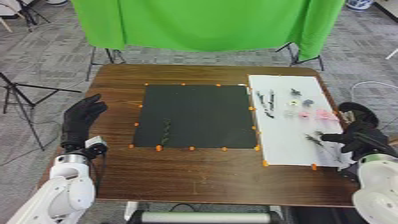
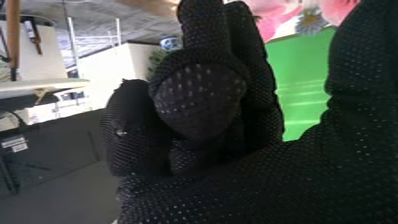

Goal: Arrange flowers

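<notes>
The leafy stem (image 1: 166, 132) lies near the left edge of the flat black mat (image 1: 200, 112), its long axis running near to far. Ruffled pink flowers (image 1: 324, 115) rest on the smooth white sheet (image 1: 282, 142). The left hand (image 1: 82, 115) is open; whether the right hand (image 1: 362, 137) grips anything cannot be told.
</notes>
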`<action>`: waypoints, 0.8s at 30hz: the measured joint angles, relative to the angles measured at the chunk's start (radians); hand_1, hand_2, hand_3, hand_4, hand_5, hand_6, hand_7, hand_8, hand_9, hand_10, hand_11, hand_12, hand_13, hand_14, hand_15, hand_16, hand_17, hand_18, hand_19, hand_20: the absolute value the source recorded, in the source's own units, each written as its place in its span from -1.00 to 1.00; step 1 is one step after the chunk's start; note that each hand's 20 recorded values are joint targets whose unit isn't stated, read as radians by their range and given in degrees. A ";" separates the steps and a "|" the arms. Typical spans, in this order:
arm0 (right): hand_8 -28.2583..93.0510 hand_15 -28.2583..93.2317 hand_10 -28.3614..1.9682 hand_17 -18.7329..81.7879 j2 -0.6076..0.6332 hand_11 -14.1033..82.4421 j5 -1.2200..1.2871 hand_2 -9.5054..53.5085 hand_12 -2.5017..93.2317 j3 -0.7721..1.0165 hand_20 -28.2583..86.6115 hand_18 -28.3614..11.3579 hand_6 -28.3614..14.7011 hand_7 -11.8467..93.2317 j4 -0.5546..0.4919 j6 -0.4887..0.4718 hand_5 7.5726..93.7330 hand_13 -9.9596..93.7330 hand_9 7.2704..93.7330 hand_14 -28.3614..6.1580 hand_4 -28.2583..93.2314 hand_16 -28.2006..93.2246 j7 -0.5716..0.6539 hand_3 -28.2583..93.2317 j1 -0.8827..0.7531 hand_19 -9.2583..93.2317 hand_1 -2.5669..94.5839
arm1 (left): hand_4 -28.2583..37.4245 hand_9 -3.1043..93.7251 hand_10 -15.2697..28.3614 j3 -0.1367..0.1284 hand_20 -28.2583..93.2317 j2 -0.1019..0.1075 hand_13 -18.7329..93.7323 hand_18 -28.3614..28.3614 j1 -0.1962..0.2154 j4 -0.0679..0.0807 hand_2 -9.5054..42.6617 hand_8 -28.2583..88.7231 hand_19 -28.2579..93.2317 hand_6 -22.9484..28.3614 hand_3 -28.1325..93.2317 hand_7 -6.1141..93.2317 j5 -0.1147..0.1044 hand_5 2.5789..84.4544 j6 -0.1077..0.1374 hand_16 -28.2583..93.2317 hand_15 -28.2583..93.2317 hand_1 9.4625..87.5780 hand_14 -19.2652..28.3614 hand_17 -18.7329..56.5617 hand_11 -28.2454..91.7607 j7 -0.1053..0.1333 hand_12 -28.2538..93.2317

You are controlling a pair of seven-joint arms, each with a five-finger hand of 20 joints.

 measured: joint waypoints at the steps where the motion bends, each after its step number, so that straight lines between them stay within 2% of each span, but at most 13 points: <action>1: -0.65 0.34 -0.13 0.78 0.000 -0.31 0.002 -1.00 -0.55 -0.004 0.10 0.05 0.06 -0.45 0.003 0.000 0.58 1.00 0.90 0.43 -0.70 -0.09 0.000 0.45 0.003 0.99 -0.18 | -1.00 0.10 0.31 0.001 -0.21 0.000 0.05 0.48 -0.001 0.001 -0.49 -0.63 -0.30 -0.03 0.68 -0.48 0.000 0.21 -0.001 -0.49 -0.14 -0.67 0.52 -0.27 -0.12 -0.001 -0.24; 5: -0.65 0.37 -0.07 0.80 0.000 -0.28 0.008 -1.00 -0.54 -0.031 0.09 0.05 0.09 -0.42 0.018 0.000 0.61 1.00 0.93 0.44 -0.71 -0.11 0.004 0.46 0.017 0.99 -0.10 | -1.00 0.10 0.31 0.001 -0.21 -0.001 0.05 0.48 -0.004 0.001 -0.49 -0.63 -0.30 -0.03 0.68 -0.48 0.000 0.21 -0.003 -0.49 -0.14 -0.67 0.52 -0.27 -0.12 -0.003 -0.24; 8: -0.35 0.40 -0.03 0.81 0.000 -0.24 0.016 -1.00 -0.53 -0.046 0.08 0.05 0.07 -0.44 0.030 0.000 0.66 1.00 0.98 0.45 -0.74 -0.15 0.007 0.38 0.025 1.00 0.08 | -1.00 0.10 0.31 0.001 -0.21 -0.002 0.05 0.48 -0.004 0.001 -0.49 -0.63 -0.30 -0.03 0.67 -0.48 0.000 0.21 -0.004 -0.49 -0.14 -0.67 0.51 -0.27 -0.12 -0.003 -0.24; 12: -0.28 0.43 -0.01 0.83 0.000 -0.14 0.035 -0.86 -0.52 -0.046 0.08 0.03 0.12 -0.43 0.036 0.016 0.75 1.00 1.00 0.44 -0.71 -0.17 0.008 0.31 0.030 1.00 0.23 | -1.00 0.10 0.31 0.001 -0.21 -0.003 0.05 0.48 -0.004 0.001 -0.49 -0.63 -0.30 -0.03 0.67 -0.48 0.000 0.21 -0.004 -0.49 -0.13 -0.67 0.52 -0.27 -0.12 -0.004 -0.24; 18: -0.27 0.44 -0.02 0.84 -0.002 -0.10 0.136 -0.84 -0.53 -0.034 0.09 0.03 0.11 -0.43 0.030 0.133 0.77 1.00 1.00 0.45 -0.71 -0.17 0.000 0.32 0.025 1.00 0.25 | -1.00 0.10 0.31 0.001 -0.21 -0.003 0.05 0.48 -0.004 0.001 -0.49 -0.63 -0.30 -0.03 0.67 -0.47 0.000 0.21 -0.004 -0.49 -0.13 -0.67 0.53 -0.27 -0.12 -0.004 -0.24; 24: -0.27 0.44 -0.03 0.84 -0.011 -0.09 0.158 -0.85 -0.54 0.029 0.09 0.04 0.11 -0.44 -0.050 0.134 0.78 1.00 1.00 0.45 -0.71 -0.17 -0.016 0.35 0.004 1.00 0.23 | -1.00 0.10 0.31 0.001 -0.21 -0.003 0.05 0.48 -0.005 0.002 -0.49 -0.63 -0.30 -0.03 0.68 -0.48 0.000 0.21 -0.005 -0.50 -0.13 -0.67 0.53 -0.27 -0.12 -0.005 -0.24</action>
